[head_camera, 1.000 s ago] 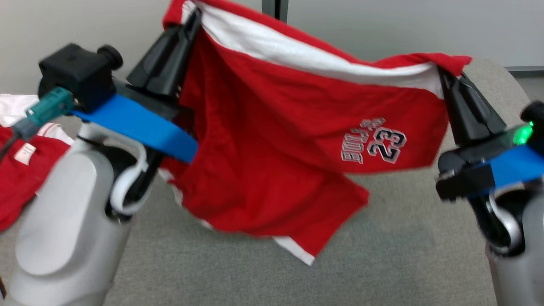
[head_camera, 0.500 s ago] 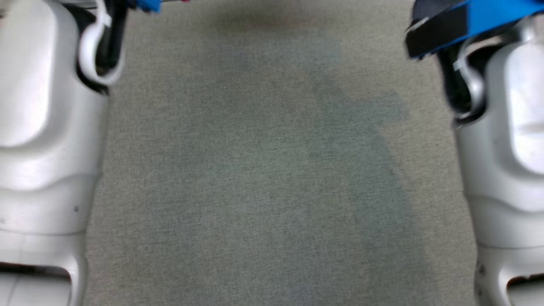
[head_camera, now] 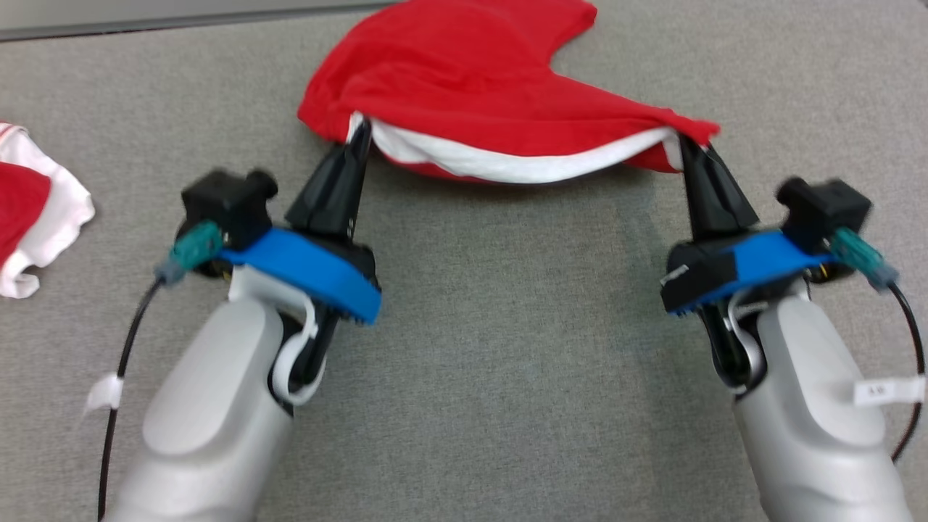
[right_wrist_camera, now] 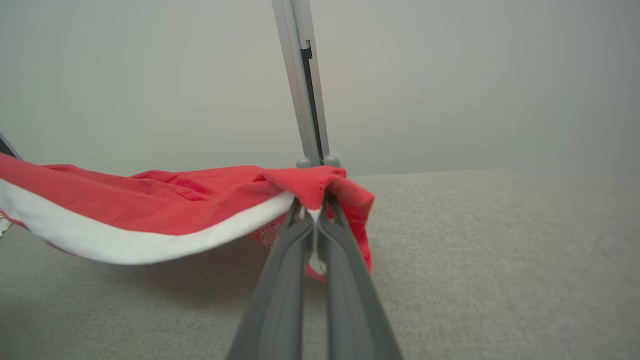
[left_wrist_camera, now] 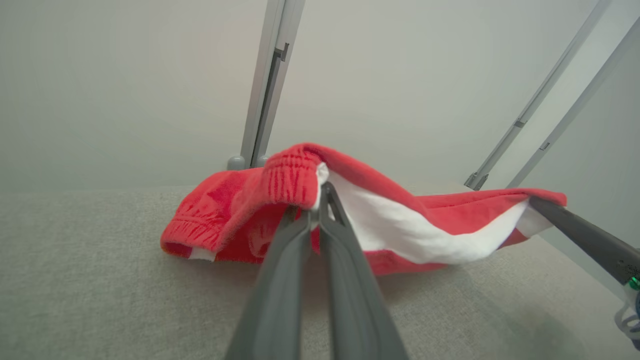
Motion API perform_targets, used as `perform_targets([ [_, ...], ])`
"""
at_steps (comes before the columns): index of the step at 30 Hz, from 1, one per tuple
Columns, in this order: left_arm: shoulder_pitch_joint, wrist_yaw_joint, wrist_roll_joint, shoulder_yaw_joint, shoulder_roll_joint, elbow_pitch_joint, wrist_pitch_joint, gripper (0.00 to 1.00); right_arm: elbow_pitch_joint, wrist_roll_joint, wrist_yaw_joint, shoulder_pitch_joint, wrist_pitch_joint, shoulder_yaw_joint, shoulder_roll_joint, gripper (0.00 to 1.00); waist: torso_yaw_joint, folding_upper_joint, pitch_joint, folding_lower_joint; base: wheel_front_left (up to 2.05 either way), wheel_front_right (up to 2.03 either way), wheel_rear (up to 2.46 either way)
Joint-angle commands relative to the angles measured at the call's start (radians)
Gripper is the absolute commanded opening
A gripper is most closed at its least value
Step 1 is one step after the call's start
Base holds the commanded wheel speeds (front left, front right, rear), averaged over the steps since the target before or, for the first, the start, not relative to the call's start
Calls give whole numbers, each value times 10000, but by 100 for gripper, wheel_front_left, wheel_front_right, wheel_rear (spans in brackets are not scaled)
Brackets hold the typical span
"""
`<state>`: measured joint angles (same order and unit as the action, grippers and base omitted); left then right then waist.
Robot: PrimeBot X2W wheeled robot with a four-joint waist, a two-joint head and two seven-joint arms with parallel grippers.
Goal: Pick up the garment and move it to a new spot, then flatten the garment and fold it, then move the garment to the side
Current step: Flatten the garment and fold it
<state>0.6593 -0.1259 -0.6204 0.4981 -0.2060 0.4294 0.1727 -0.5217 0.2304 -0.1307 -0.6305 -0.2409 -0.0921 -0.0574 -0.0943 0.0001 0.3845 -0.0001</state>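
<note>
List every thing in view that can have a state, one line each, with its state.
red garment: side edge lifted, stretched between both grippers; rest bunched on the grey surface
left gripper: shut on red garment
right gripper: shut on red garment
second garment: crumpled, lying untouched at the left

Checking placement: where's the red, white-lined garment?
Garment lies top centre in head view on grey cloth surface, near edge pinched by left gripper and right gripper.
</note>
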Motion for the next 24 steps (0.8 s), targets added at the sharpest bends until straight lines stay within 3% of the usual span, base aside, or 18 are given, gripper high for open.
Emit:
perform_targets([
  [1,-488,-65,-185,-23,-6,-258,151,0,257,277,-1,505,-111,240,11,0,2,-1,-180,1,0,0,0],
  [7,-2297,140,-711,-33,69,-1449,392,0,1683,314,-1,2458,-170,633,40,0,107,-1,-1058,1,0,0,0],
  [12,-3992,574,-947,103,-177,-2739,202,0,3530,210,-1,4416,245,997,53,0,56,-1,-1911,1,0,0,0],
  [19,-5894,1425,-1167,352,-802,-4893,-789,0,6662,166,-1,7077,1434,1725,55,0,103,-1,-2510,1,0,0,0],
  [24,-6539,1703,-1309,708,-1074,-5757,-1553,0,7983,159,-1,8076,2356,1596,58,0,230,-1,-2350,1,0,0,0],
])
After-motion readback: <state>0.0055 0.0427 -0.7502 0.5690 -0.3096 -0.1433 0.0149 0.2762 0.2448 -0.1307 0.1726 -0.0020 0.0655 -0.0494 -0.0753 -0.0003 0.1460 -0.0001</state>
